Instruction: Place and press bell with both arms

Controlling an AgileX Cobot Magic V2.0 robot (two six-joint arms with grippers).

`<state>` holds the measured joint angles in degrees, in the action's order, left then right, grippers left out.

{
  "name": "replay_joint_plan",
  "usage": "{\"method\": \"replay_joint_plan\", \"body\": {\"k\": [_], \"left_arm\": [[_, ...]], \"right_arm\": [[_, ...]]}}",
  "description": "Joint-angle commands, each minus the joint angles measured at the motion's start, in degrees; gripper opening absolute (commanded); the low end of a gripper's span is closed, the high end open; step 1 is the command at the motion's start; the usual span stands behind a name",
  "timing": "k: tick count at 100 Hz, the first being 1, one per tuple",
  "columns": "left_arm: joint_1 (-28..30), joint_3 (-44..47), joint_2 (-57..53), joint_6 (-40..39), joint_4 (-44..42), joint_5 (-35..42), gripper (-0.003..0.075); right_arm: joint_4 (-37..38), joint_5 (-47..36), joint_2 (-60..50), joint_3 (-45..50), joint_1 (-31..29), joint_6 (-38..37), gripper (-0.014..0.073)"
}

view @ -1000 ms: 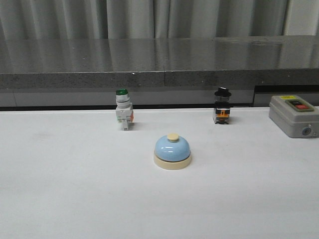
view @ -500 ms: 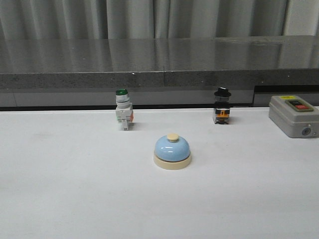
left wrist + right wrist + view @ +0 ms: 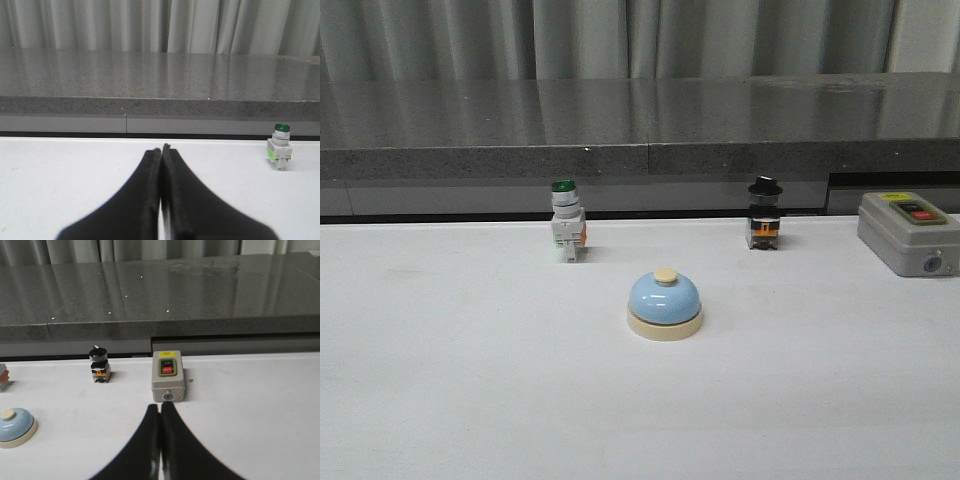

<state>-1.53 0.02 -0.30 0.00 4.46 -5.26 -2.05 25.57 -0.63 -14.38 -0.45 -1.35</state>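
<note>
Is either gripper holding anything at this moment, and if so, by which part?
Nothing is held. The left gripper and right gripper are both shut on nothing, and the bell sits on the table untouched.

White table (image 3: 440, 400) carried four things. Blue bell (image 3: 664, 305) sat upright near table's middle. Green-capped switch (image 3: 567, 233) stood behind bell, to its left, well apart. Black-knobbed switch (image 3: 763, 226) stood behind bell, to its right, well apart. Grey box (image 3: 910, 233) with red and green buttons lay far right of bell, near table's right edge.
</note>
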Motion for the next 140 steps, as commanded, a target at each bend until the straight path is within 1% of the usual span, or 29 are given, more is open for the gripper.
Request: {"method": "replay_joint_plan", "body": {"k": [1,15,23,27,38,49,81,140], "left_arm": [[-0.1,2.5,-1.7,-0.9,0.0,4.3,-0.0020],[-0.1,2.5,-1.7,-0.9,0.0,4.3,-0.0020],[-0.1,2.5,-1.7,-0.9,0.0,4.3,-0.0020],[-0.1,2.5,-1.7,-0.9,0.0,4.3,-0.0020],[-0.1,2.5,-1.7,-0.9,0.0,4.3,-0.0020],[-0.1,2.5,-1.7,-0.9,0.0,4.3,-0.0020],[-0.1,2.5,-1.7,-0.9,0.0,4.3,-0.0020],[-0.1,2.5,-1.7,-0.9,0.0,4.3,-0.0020]], "right_arm": [[1.4,-9.8,-1.0,0.2,-0.3,0.1,-0.0061],[1.4,-21.7,-1.0,4.4,-0.2,0.1,-0.0061],[1.4,-25.6,-1.0,7.3,-0.2,0.1,-0.0061],[1.4,-26.1,-1.0,8.8,-0.2,0.1,-0.0061],[1.3,-26.4,-1.0,12.6,-0.2,0.1,-0.0061],[1.3,-28.5,-1.0,15.2,-0.2,0.1,-0.0061],[1.4,-25.9,-1.0,15.1,-0.2,0.1,-0.0061],[1.4,-25.9,-1.0,15.1,-0.2,0.1,-0.0061]]}}
